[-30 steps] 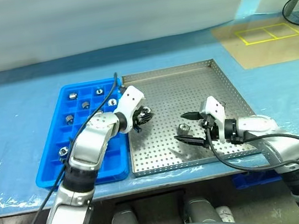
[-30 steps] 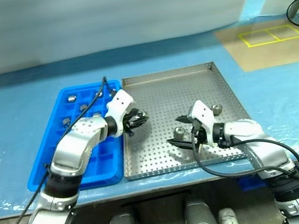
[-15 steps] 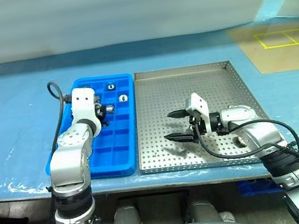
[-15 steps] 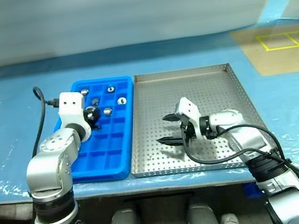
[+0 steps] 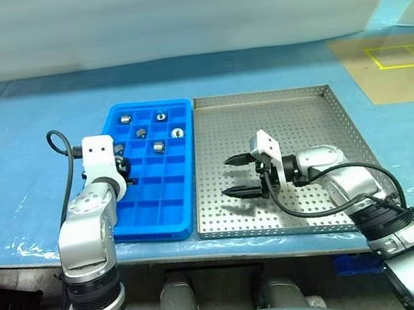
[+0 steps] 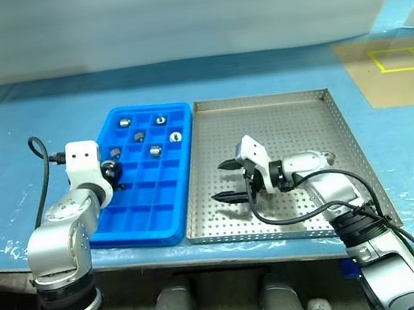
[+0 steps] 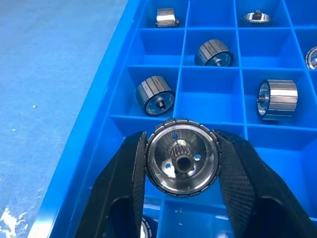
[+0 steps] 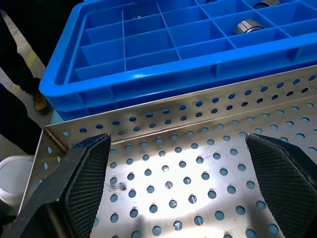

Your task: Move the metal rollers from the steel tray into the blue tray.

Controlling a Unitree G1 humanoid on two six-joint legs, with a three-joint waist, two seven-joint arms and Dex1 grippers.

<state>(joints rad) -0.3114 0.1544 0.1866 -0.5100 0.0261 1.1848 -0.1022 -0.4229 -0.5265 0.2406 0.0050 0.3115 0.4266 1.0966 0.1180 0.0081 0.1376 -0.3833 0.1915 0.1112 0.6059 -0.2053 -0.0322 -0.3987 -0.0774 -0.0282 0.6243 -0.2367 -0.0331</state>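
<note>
My left tool is pinching one of the metal rollers between its two black fingers, the roller's open face with its toothed hub turned toward the wrist camera, held over the blue tray at the tray's left side, toward the near edge of the surface. My right tool has its fingers spread wide and hangs over the left half of the steel tray, pointing toward the blue tray, with bare perforated metal between the fingertips. I can see one grey piece lying in the steel tray just past my right wrist, toward that tray's right rim, though I cannot tell for certain that it is a roller. The two trays sit side by side on the blue-covered surface, the blue one to the left and touching or just beside the steel one. Further out, in the blue tray's compartments, other rollers lie singly: one in the cell just beyond the one I hold, one a cell farther and to its right, one on its side at the right, and more in the far row. Beyond the trays, at the surface's far right corner, lies a tan sheet with yellow marked rectangles.
</note>
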